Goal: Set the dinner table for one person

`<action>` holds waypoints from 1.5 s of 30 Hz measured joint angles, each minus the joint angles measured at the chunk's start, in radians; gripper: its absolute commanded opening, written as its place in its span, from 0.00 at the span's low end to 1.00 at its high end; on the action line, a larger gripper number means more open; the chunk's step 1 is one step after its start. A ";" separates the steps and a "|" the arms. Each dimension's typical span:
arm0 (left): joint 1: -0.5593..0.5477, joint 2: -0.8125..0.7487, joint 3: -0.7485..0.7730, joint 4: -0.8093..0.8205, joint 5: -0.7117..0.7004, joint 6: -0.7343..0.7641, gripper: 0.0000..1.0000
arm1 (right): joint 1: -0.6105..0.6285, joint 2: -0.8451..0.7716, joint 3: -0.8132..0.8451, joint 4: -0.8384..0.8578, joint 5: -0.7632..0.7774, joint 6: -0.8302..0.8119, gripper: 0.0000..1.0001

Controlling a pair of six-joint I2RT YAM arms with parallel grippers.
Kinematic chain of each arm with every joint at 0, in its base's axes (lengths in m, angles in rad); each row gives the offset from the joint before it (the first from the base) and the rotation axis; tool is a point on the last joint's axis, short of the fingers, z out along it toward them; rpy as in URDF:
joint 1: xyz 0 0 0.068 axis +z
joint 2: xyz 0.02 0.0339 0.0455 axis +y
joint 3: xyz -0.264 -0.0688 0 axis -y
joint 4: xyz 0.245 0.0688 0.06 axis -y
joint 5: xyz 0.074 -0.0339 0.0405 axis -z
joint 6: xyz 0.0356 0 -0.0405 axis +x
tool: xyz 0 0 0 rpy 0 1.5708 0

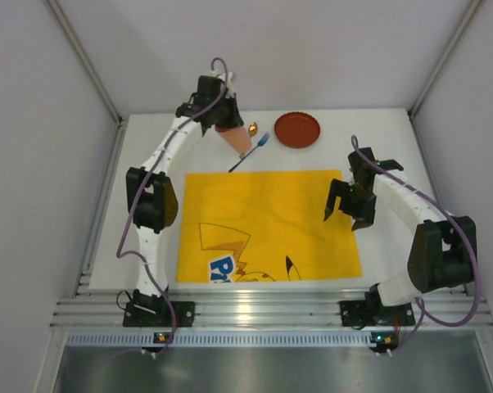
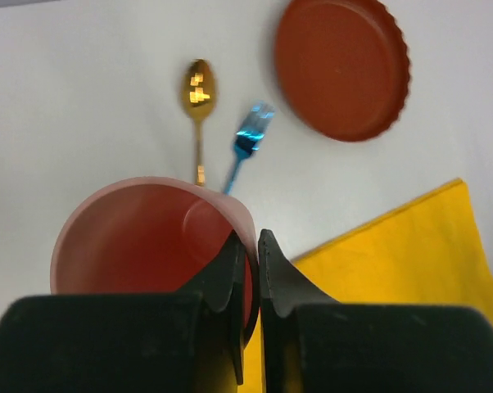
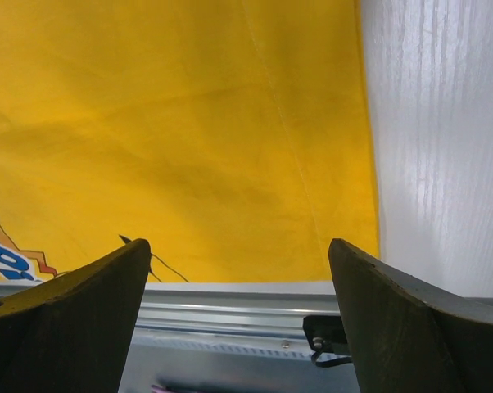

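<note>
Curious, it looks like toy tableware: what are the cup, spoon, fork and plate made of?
The cup looks like matte pink plastic, its rim translucent. The spoon is mirror-shiny gold, metal or metallised plastic. The fork is glossy metallic blue, same doubt. The plate seems matte reddish-brown plastic, rim fluted.

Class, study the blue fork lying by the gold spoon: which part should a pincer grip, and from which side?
Grip the blue fork mid-handle, coming down from above and closing across its width. It lies flat on the dinner table, its handle slim and bare, while its head lies close to the gold spoon.
</note>
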State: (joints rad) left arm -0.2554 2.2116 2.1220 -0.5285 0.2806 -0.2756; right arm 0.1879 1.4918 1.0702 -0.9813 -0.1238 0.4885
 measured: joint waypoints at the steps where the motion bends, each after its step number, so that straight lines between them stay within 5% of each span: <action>1: -0.048 -0.019 0.000 -0.013 -0.032 0.019 0.00 | 0.000 -0.002 0.007 0.002 -0.003 -0.005 0.91; 9: -0.586 -0.060 -0.108 -0.089 -0.317 0.077 0.00 | 0.002 -0.041 0.058 0.007 -0.013 -0.046 0.91; 12: -0.678 -0.058 -0.160 -0.133 -0.356 0.079 0.00 | 0.002 -0.068 0.058 0.008 -0.013 -0.060 0.91; 16: -0.684 -0.058 -0.164 -0.133 -0.407 0.068 0.00 | 0.004 -0.105 0.056 0.008 -0.015 -0.069 0.91; 17: -0.678 -0.058 -0.165 -0.133 -0.418 0.065 0.07 | 0.005 -0.111 0.056 0.009 -0.016 -0.069 0.91; 20: -0.666 -0.058 -0.167 -0.135 -0.445 0.057 0.45 | 0.005 -0.128 0.055 0.009 -0.017 -0.070 0.91; 23: -0.663 -0.059 -0.182 -0.146 -0.461 0.039 0.62 | 0.005 -0.137 0.055 0.008 -0.017 -0.069 0.91; 24: -0.664 -0.060 -0.190 -0.150 -0.461 0.032 0.85 | 0.005 -0.138 0.055 0.008 -0.017 -0.069 0.91; 26: -0.667 -0.066 -0.205 -0.158 -0.456 0.020 0.98 | 0.005 -0.140 0.056 0.008 -0.017 -0.069 0.91; 40: -0.673 -0.374 -0.113 -0.218 -0.447 -0.058 0.99 | 0.025 -0.141 0.164 0.021 -0.127 -0.025 0.92; 45: -0.655 -0.570 -0.222 -0.199 -0.485 -0.087 0.99 | 0.082 -0.073 0.238 0.056 -0.180 0.001 0.92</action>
State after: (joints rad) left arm -0.9108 1.6413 1.9003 -0.7277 -0.2043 -0.3626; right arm 0.2695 1.4185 1.3079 -0.9253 -0.3035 0.4896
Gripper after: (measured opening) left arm 0.985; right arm 0.920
